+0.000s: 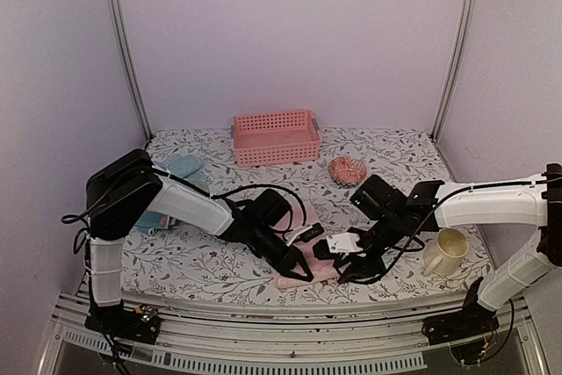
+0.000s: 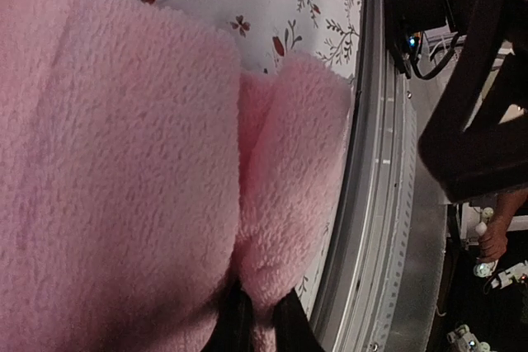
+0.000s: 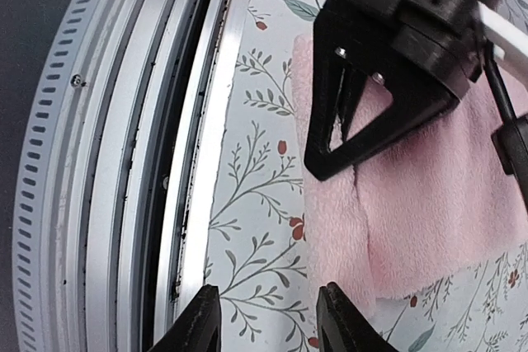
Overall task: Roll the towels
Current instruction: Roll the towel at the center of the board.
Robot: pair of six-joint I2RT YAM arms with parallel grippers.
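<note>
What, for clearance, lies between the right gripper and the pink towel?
Only bare floral tablecloth, per the right wrist view, between right gripper and pink towel.

The top view looks down from behind over the whole counter (image 1: 395, 160). Both wrist views sit close above the pink towel (image 2: 124, 162) and front rail (image 3: 124, 162), facing opposite ways.

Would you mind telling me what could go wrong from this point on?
The pink towel lies close to the table's front rail; a pull might drag it off. The left gripper pinches only a small fold, which may slip. The open right gripper sits close to the left one; they might collide.
</note>
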